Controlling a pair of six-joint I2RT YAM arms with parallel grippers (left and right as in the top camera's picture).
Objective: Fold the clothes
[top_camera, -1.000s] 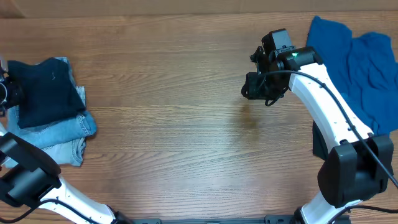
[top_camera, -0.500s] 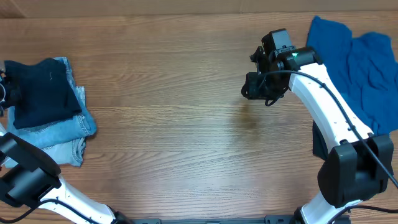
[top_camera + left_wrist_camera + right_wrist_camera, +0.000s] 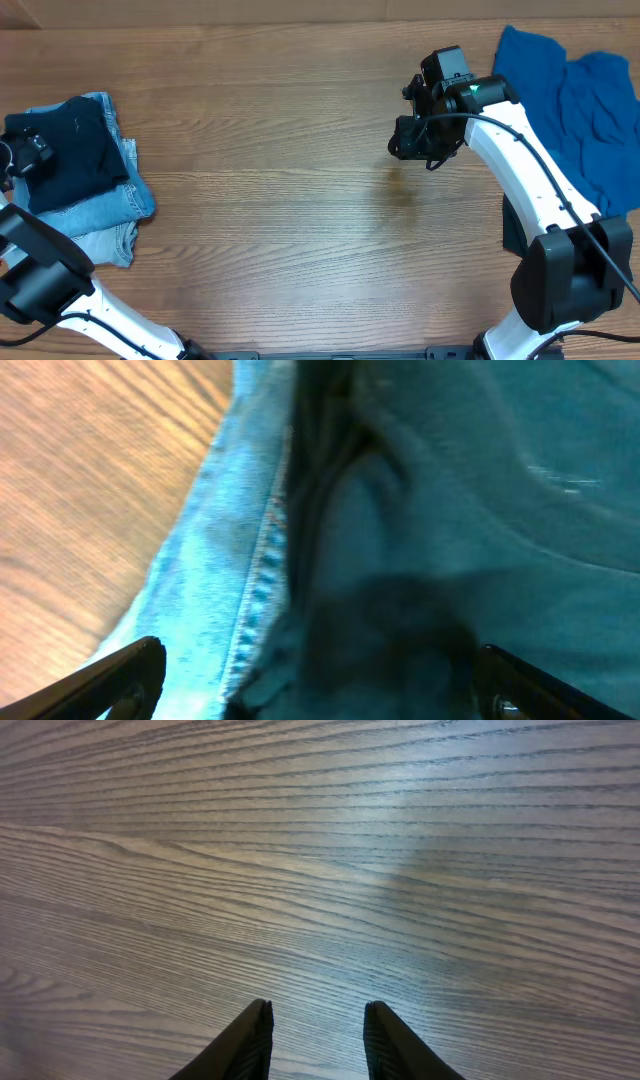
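Observation:
The clothes sit in two places. A folded dark navy top (image 3: 75, 150) lies on light-blue denim jeans (image 3: 110, 210) at the far left. My left gripper (image 3: 28, 155) hovers at the top's left edge. In the left wrist view it (image 3: 320, 685) is open wide, with the navy top (image 3: 480, 510) and the jeans' seam (image 3: 230, 550) close below and nothing between the fingers. A bright blue garment (image 3: 580, 110) lies spread at the back right. My right gripper (image 3: 408, 142) hangs over bare wood left of it. Its jaws (image 3: 318, 1025) are open and hold nothing.
The wooden table (image 3: 280, 170) stretches between the two piles. A dark patch of cloth (image 3: 512, 228) shows beside the right arm's base. The left pile lies close to the table's left edge.
My left gripper has opened and let go of the navy top, which shifted slightly left on the jeans. The right arm has not moved.

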